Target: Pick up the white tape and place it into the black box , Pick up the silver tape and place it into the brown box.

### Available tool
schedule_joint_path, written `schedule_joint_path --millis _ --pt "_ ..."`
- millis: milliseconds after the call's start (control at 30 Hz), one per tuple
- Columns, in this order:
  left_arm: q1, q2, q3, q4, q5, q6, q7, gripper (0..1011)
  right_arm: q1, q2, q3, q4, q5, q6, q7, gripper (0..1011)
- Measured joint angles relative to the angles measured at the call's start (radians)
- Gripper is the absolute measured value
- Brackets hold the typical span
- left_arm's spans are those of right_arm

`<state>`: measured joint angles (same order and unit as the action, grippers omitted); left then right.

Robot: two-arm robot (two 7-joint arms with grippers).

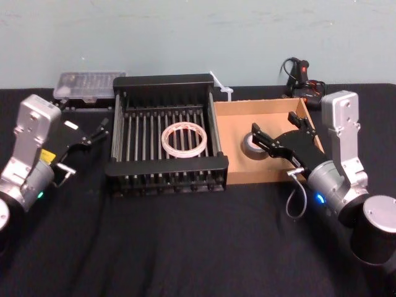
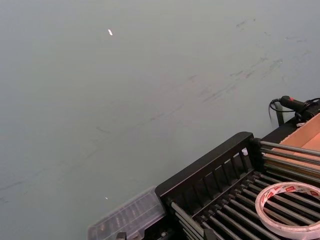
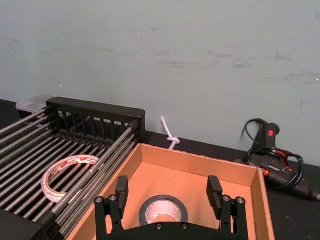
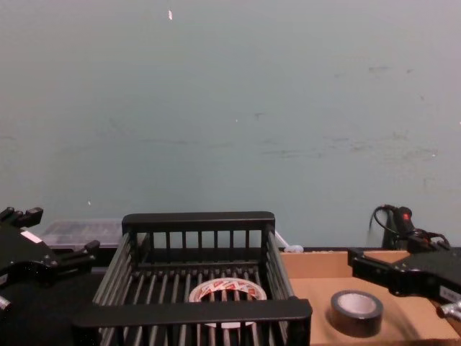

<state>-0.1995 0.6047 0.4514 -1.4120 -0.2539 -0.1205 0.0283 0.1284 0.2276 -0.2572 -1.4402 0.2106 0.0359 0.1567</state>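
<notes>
The white tape [image 1: 184, 140] lies flat on the bars of the black box [image 1: 164, 166] at the table's middle; it also shows as a roll with red marks [image 2: 290, 207] [image 4: 227, 292]. The silver tape [image 3: 163, 210] rests on the floor of the brown box [image 1: 238, 114], just right of the crate. My right gripper [image 3: 168, 189] hovers open above the silver tape, one finger on each side and neither touching it; in the head view this gripper [image 1: 276, 129] partly covers the roll [image 1: 252, 148]. My left gripper [image 1: 86, 148] hangs open left of the black box, holding nothing.
A clear plastic case [image 1: 90, 83] stands behind the crate at the back left. A black-and-red tool with a cable [image 1: 303, 80] sits behind the brown box, with a white cord [image 1: 221, 86] between the boxes at the back. Black cloth covers the table's front.
</notes>
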Motion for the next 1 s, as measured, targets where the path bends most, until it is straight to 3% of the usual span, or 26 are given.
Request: schedule_joint_path --millis 533,1000 --pt "0.000 0.000 0.000 0.000 0.000 0.000 0.000 1001 -0.057 -0.014 0.013 -0.015 -0.072 -0.063 0.007 1002" --pt "0.000 0.000 0.000 0.000 0.000 0.000 0.000 1001 -0.073 -0.030 0.026 -0.010 -0.094 -0.078 0.033 1000"
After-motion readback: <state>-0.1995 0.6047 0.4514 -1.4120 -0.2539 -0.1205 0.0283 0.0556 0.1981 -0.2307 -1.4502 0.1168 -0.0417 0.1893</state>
